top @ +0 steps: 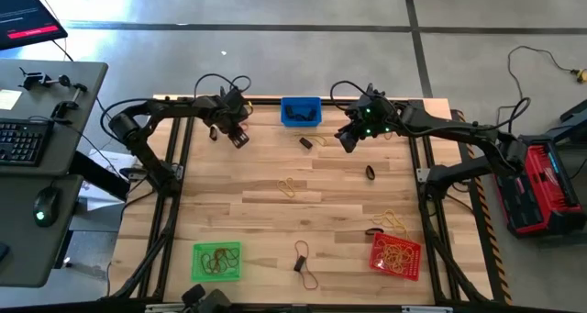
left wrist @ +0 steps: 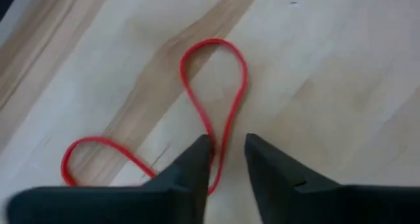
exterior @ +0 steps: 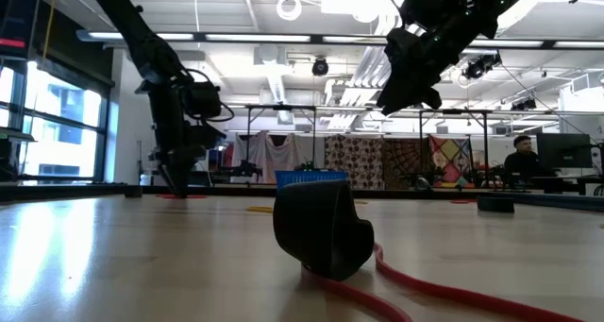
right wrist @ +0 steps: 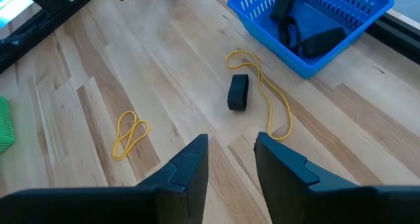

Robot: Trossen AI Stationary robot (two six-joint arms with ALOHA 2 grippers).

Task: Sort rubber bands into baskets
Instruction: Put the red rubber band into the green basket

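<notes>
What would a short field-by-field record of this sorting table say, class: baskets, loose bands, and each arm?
blue basket: far edge, holds black bands
green basket: near left
red basket: near right, yellow bands inside
red rubber band: flat on wood, between the jaws
left gripper: jaws apart, straddling the red band
right gripper: above table, holding nothing
black band: loose beside blue basket

loose bands mid-table, baskets at edges
</notes>
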